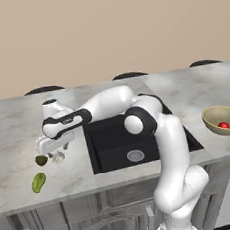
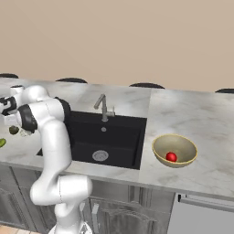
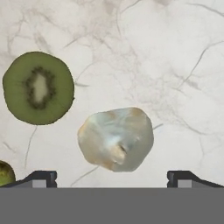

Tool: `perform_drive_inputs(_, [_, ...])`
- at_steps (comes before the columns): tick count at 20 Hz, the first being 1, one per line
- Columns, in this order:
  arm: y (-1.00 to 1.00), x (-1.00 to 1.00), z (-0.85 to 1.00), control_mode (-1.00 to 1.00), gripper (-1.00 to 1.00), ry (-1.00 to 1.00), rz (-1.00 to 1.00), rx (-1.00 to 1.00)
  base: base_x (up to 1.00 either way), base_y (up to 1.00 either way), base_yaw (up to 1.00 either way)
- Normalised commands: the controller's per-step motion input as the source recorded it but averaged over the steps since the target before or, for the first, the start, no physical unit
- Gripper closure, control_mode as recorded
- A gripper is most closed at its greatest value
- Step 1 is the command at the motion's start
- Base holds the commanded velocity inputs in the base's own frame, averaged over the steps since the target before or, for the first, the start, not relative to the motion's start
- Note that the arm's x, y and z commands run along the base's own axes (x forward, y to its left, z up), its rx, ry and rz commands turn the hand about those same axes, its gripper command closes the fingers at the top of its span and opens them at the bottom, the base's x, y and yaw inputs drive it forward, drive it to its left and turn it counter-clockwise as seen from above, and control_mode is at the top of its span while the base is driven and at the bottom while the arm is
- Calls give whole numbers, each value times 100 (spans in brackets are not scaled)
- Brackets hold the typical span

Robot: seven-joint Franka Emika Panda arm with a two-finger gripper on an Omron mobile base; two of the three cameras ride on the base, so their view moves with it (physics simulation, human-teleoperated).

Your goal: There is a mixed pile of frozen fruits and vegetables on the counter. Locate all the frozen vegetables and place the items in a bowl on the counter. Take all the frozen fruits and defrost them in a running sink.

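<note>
Gripper (image 3: 112, 177): you've got it pointing straight down over the counter (image 1: 13, 122), left of the sink (image 1: 114, 142). Fingers spread wide, nothing between them; both tips sit at the bottom of the hand view w/ the white bulb in the gap above.
White bulb (image 3: 116, 139): you see it centred under the hand, lying on the marble, not touched by either tip. In left base view it's the pale lump (image 1: 58, 156) right below the hand.
Dark olive lump: hand view shows it as a cut kiwi face (image 3: 38, 87), green flesh, pale core, just beside the bulb w/ a gap between. Left base view has it (image 1: 40, 160) next to the bulb on the side away from the sink; right base view shows it (image 2: 13, 130) by the arm.
Yellow-green oblong (image 1: 38, 182): lies nearer the front edge of the counter, apart from the other two. A green sliver (image 3: 5, 173) shows at the hand view's lower left corner; you can't tell for sure it's the same item.
Bowl (image 2: 183, 142): sits on the counter on the other side of the sink, well apart from the hand.
Tomato (image 2: 171, 156): inside the bowl, red, resting on its floor.
Faucet (image 2: 103, 106): behind the basin; no water visible.
</note>
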Motion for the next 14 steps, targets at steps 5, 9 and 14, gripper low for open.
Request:
perform_drive_inputs(5, [0,29,-1,-100,-100,2,0,-1,0,0,0])
perform_drive_inputs(9, [0,11,-19,-100,-100,9,0,0,0,0,0])
perform_drive_inputs(14, [3,4,-33,-100,-100,12,0,0,0,0,0])
